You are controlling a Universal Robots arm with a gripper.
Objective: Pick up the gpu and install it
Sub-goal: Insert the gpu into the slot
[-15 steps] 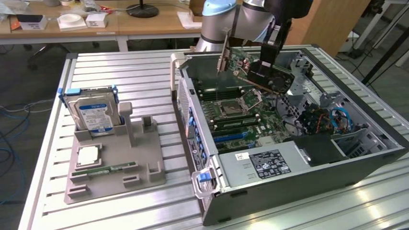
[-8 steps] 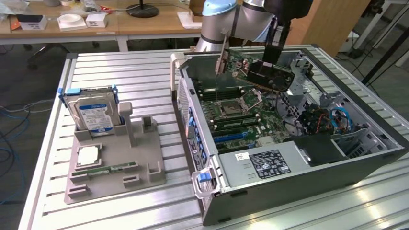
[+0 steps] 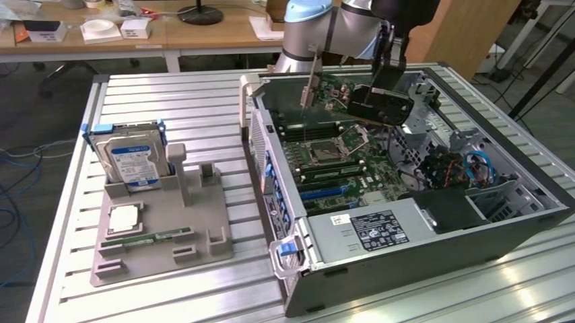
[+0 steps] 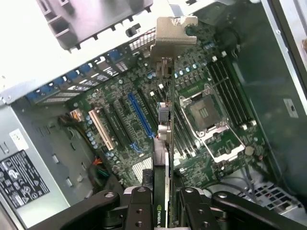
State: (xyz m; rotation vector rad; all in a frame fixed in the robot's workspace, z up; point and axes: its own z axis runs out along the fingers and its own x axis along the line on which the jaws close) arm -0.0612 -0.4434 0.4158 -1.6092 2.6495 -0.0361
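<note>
The gpu [image 3: 381, 106], a dark card with a silver bracket [image 3: 312, 79] at one end, hangs tilted above the motherboard [image 3: 334, 156] inside the open computer case [image 3: 503, 225]. My gripper [image 3: 388, 66] is shut on the card's upper edge. In the wrist view the gpu [image 4: 163, 143] runs edge-on from between my gripper [image 4: 163, 207] fingers out to its bracket [image 4: 173, 31]. It hovers over the board, just beside the blue slot [image 4: 139, 115] and apart from it.
A grey fixture [image 3: 202, 252] on the slatted table holds a hard drive [image 3: 133, 160], a processor [image 3: 124, 219] and a green memory stick [image 3: 148, 237]. A power supply [image 3: 378, 229] fills the case's near end. Cables [image 3: 472, 168] lie at the exterior view's right.
</note>
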